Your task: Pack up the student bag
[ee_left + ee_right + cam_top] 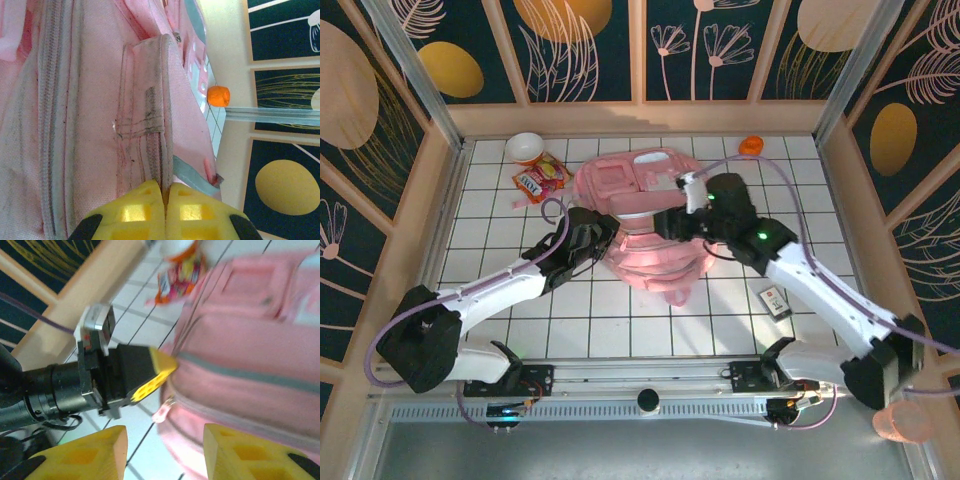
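- The bag (620, 185) is lying in the middle of the table (620, 320), between the two arms, with its pocketed front facing up.
- The left gripper (598, 238) is pinching a thin seam or strap at the bag's left edge. In the left wrist view its yellow fingers (135, 212) are pressing together on the fabric.
- The right gripper (682, 218) is hovering at the bag's right side with its jaws spread, holding nothing. In its own view the bag is lying just beyond the fingertips.
- Packing is looking barely begun. A packet (540, 180) and a bowl (525, 147) are sitting just beside the bag's far left corner, an orange ball (752, 145) is resting near the far wall, and a small card (775, 300) is lying well apart on the right.
- I cannot tell whether any zip is standing open, or whether anything is lying inside.
- What is left, judging from this: opening a compartment, putting the loose things in, and zipping up.
- The packet is carrying a red label with pale letters, too small to read. The card's print is also staying unreadable, and the bag is showing no writing.
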Motion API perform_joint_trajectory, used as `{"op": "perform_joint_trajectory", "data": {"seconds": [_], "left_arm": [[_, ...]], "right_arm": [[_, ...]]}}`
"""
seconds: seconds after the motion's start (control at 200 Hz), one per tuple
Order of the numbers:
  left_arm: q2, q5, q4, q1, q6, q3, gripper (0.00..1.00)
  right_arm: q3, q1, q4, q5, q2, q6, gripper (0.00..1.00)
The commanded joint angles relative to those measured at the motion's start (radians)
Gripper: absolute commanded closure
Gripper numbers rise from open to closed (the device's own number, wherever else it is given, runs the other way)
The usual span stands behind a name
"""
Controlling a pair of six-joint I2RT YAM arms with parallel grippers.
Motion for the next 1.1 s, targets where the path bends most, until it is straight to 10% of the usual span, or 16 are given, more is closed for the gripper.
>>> {"op": "perform_joint_trajectory", "data": {"seconds": [0.0,0.255,0.731,0.946,1.096], "left_arm": [[-0.049,0.022,0.065,-0.007,0.013,0.016,1.0],[-0.062,0.061,0.04,-0.007,0.047,0.043,1.0],[-0.057,0.087,0.045,-0.008,0.05,0.057,1.0],[-0.053,0.132,0.004,-0.007,0.07,0.08,1.0],[-0.066,0.138,-0.139,-0.009,0.207,0.125,0.74]], "right_arm": [[-0.104,-0.039,0.128,0.013,-0.044,-0.333,0.54],[-0.123,-0.046,0.083,-0.047,0.089,-0.996,0.46],[-0.127,-0.015,0.311,0.077,0.282,-1.164,0.49],[-0.146,-0.016,0.393,0.12,0.301,-1.164,0.85],[-0.115,-0.023,0.35,0.067,0.293,-1.162,1.0]]}}
